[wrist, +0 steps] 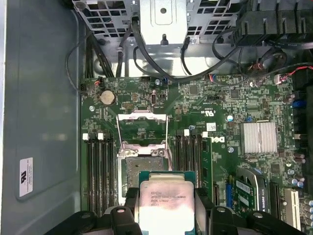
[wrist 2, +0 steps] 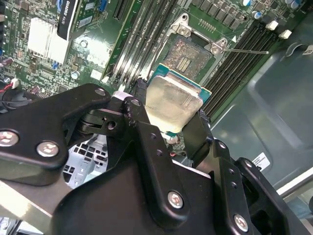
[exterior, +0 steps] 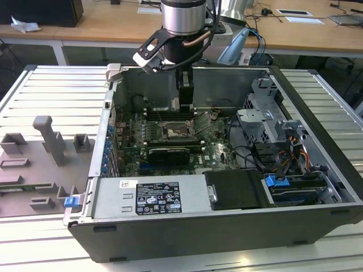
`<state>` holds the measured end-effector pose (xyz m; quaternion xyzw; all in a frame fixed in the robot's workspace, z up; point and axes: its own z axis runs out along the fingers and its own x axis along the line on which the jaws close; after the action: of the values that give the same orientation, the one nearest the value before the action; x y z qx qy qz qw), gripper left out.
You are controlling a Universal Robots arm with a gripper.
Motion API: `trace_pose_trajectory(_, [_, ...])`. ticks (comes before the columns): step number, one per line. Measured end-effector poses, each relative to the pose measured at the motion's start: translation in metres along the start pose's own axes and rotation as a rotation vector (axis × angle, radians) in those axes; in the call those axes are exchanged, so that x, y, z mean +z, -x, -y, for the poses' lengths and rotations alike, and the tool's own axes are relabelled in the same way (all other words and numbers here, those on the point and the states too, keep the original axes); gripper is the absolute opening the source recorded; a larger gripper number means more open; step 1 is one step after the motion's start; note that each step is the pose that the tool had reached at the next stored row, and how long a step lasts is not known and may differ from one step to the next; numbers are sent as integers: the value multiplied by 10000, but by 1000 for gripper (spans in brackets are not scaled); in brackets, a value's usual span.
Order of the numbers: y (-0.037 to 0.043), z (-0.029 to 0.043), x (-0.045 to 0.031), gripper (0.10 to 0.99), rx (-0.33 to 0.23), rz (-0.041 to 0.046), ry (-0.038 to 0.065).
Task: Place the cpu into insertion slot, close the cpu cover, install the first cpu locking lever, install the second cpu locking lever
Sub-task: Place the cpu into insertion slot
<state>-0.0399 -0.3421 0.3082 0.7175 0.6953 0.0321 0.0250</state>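
Gripper (wrist 2: pixel 173 111), pointing straight down, clamps cpu (wrist: pixel 166 200) — above insertion slot (wrist: pixel 142 164).

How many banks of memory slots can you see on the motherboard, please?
2. One bank lies along one side of the insertion slot, the other bank along the opposite side. The held cpu may hide more.

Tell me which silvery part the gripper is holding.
The cpu, flat and green-edged, clamped in the gripper near the insertion slot; the cpu cover and finned heatsink are not gripped.
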Motion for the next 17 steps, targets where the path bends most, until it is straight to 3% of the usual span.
trace_pose_trajectory(10, [0, 3, 38, 537, 0, 0, 1])
trace_pose_trajectory(17, [-5, 20, 181, 537, -224, -18, -1])
